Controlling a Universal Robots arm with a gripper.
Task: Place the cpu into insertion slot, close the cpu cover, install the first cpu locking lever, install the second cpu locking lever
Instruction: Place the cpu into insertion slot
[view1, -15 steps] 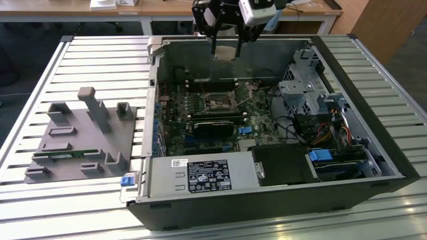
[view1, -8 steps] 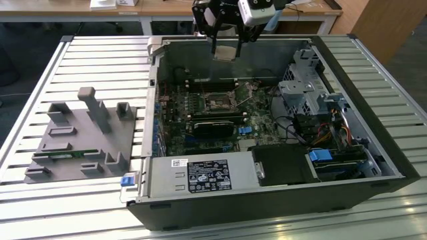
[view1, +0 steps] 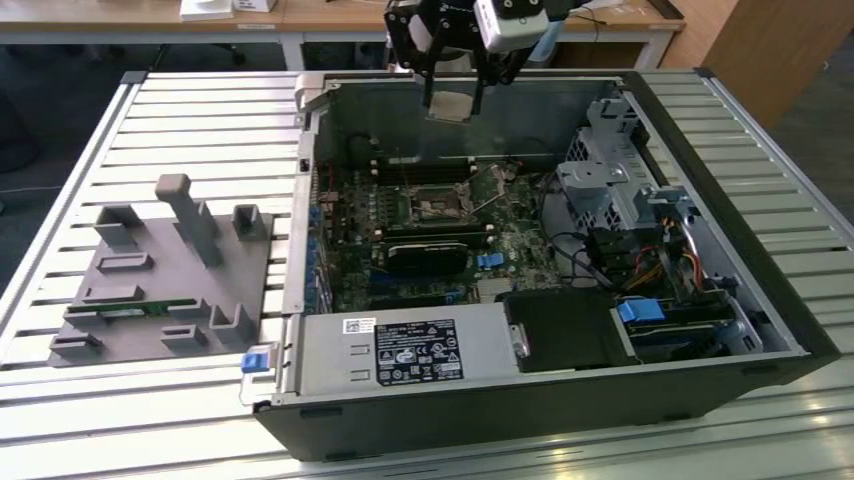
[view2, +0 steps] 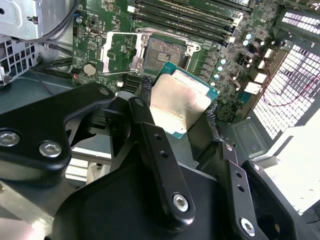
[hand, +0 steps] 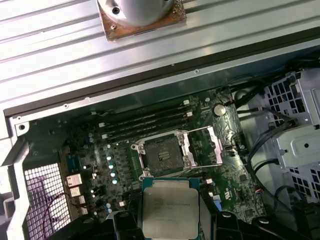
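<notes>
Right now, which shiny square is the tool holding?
The cpu, solid and tan-silver, held in the tool. The other, the cover, is a windowed frame lying open beside the slot.

Your bench: a slatted metal top with two things on it.

You are looking at a pale bench (view1: 174, 110) made of long metal slats with grooves between them. An open computer case (view1: 467, 425) lies on its side on it, taking up the middle and the exterior view's right, its open face up and its black walls resting on the slats. Just beside it, toward the exterior view's left, a grey moulded fixture (view1: 187, 285) sits flat on the slats, with several upright posts and blocks rising from its base. In the first wrist view you see the bench (hand: 225, 30) running alongside the computer case (hand: 150, 92).
</notes>
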